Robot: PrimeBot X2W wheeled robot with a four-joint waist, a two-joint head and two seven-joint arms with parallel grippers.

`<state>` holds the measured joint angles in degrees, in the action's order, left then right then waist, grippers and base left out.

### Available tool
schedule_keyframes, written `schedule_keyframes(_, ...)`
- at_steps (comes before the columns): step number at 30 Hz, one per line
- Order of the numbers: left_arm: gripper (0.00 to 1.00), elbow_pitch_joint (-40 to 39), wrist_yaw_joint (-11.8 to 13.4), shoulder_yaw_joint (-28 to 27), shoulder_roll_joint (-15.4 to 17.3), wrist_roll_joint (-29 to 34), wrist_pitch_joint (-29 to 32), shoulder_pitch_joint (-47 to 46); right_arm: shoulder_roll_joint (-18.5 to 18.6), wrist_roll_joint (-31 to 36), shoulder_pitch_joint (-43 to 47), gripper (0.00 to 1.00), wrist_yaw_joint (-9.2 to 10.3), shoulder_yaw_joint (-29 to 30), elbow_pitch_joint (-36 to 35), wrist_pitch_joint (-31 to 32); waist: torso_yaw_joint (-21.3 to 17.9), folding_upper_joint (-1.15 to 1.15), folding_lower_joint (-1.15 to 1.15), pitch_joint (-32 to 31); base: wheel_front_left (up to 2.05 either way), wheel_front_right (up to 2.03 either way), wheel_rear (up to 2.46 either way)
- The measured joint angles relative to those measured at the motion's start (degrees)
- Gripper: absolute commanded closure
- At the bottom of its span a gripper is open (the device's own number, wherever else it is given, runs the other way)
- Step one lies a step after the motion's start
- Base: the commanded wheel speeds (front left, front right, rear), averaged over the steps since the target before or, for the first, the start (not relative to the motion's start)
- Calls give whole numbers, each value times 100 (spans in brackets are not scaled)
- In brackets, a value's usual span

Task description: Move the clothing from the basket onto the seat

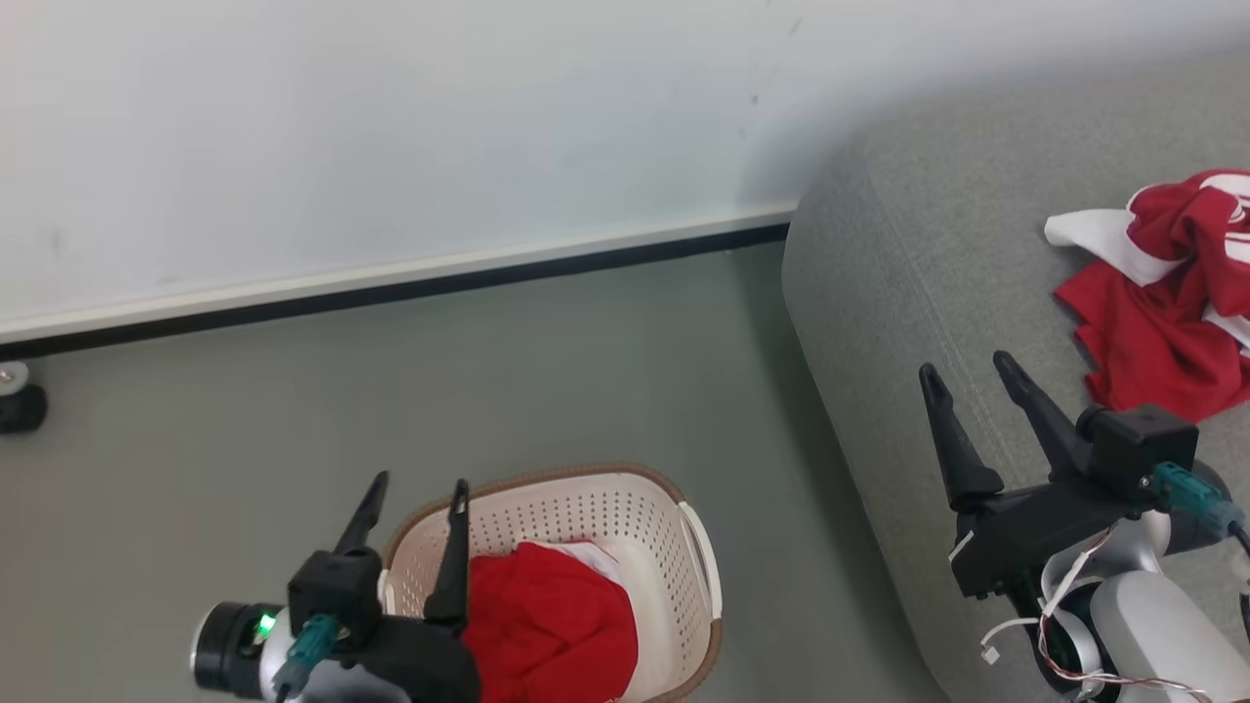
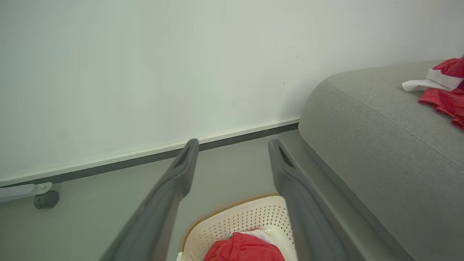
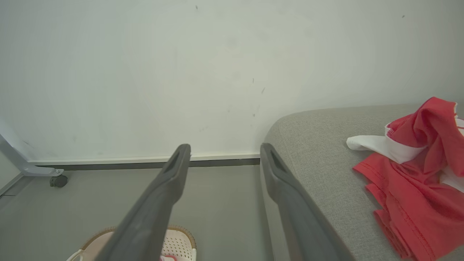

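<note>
The cream perforated basket (image 1: 674,547) with a brown rim stands on the floor at the lower middle, with red clothing (image 1: 552,625) bunched inside it. More red and white clothing (image 1: 1162,293) lies crumpled on the grey seat (image 1: 928,244) at the right. My left gripper (image 1: 418,483) is open above the basket's left rim, nothing between its fingers. My right gripper (image 1: 972,369) is open over the seat's front edge, left of the garment there. The left wrist view shows the basket (image 2: 235,221) and its clothing (image 2: 244,248) below the fingers. The right wrist view shows the seat's clothing (image 3: 417,174).
A white wall with a dark skirting strip (image 1: 391,283) runs behind the grey floor. A caster wheel (image 1: 20,405) of some frame stands at the far left by the wall. Open floor lies between basket and wall.
</note>
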<state>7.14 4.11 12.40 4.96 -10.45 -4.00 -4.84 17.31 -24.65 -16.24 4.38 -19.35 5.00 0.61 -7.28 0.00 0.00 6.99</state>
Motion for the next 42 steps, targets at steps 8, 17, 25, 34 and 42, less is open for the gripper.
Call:
schedule_keyframes(8,0,417,-167,390,-48,158,147,-482,25,23,-229,0,23,81,-333,79,-119,0,0,477,0,0,0)
schedule_keyframes(17,0,1040,-360,712,-55,472,354,-1161,23,48,-675,0,49,168,-650,90,-285,1,1,1167,0,0,0)
schedule_keyframes(25,0,1563,-522,882,-38,673,549,-1702,-8,48,-1018,0,67,238,-884,83,-429,1,1,1746,0,0,0)
schedule_keyframes(34,0,2294,-632,857,14,720,751,-2391,-164,48,-1505,0,67,279,-1160,-27,-615,1,1,2579,0,0,0)
schedule_keyframes(42,0,2853,-717,790,210,742,975,-2856,-363,40,-1868,0,65,248,-1195,-176,-792,1,1,3186,0,0,0)
